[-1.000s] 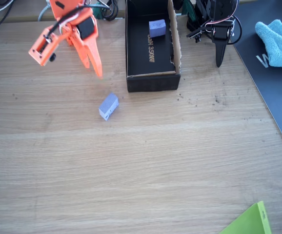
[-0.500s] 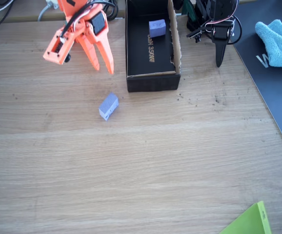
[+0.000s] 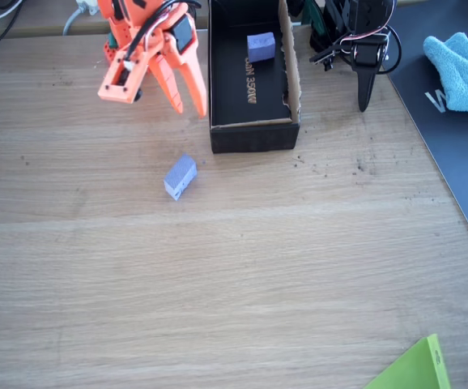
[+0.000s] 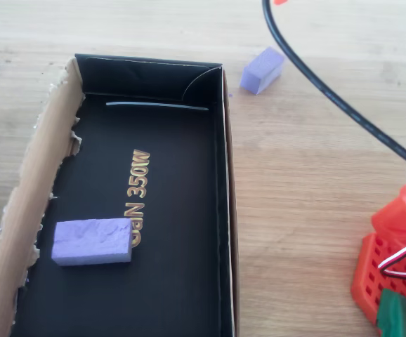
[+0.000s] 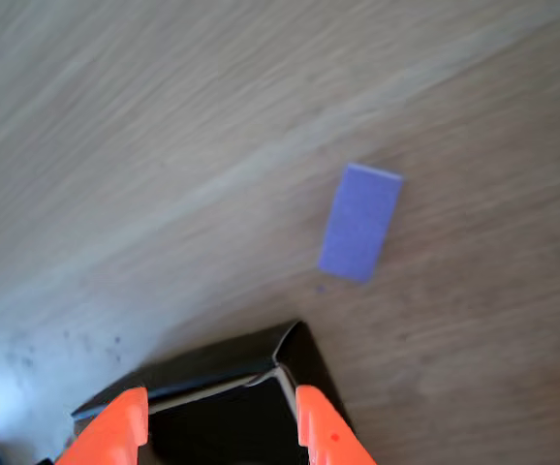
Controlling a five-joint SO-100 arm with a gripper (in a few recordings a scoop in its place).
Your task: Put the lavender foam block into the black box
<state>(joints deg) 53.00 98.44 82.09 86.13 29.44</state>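
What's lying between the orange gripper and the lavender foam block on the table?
Nothing: in the overhead view, bare wood lies between the gripper and the lavender foam block. The black box sits off to the right.

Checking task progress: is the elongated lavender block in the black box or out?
Out. The lavender foam block lies on the bare table, apart from the black box.

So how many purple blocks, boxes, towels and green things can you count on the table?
Purple foam blocks: 2, the lavender foam block on the table and another block inside the box
Black box: 1
Blue cloth: 1
Green sheet: 1
Dark mat: 1
Total: 6
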